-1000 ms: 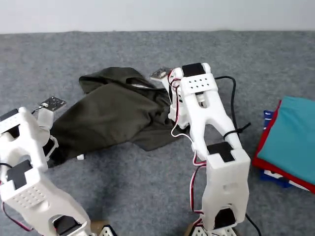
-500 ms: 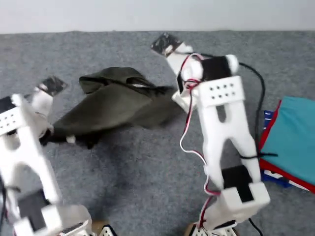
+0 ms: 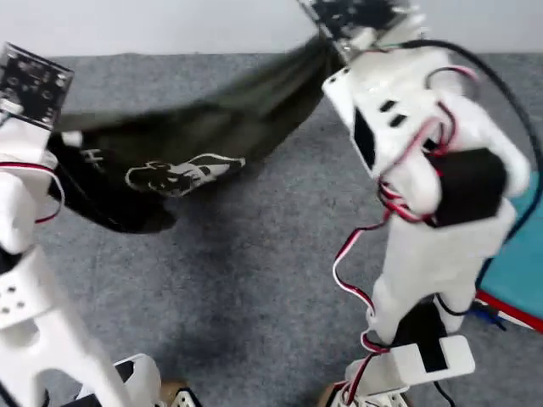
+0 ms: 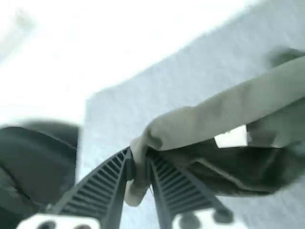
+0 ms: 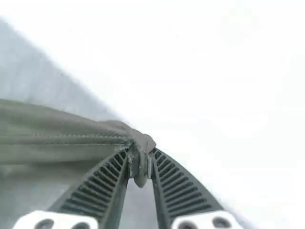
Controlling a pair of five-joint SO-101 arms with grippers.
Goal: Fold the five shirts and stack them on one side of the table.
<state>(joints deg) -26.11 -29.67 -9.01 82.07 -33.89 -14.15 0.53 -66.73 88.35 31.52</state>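
Olive shirt (image 3: 222,127), white print, stretched taut between left tool (image 4: 138,164) and right tool (image 5: 139,166), both clamped on it.

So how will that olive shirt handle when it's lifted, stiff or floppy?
Probably floppy: the olive shirt sags between the left gripper and right gripper, its lower part drooping. Likely light, since small pinched bunches carry it.

Matt, seemingly soft cloth shirt (image 3: 212,127)

Grey felt tabletop (image 3: 254,280), plain white wall (image 3: 170,25) behind — soft, even light
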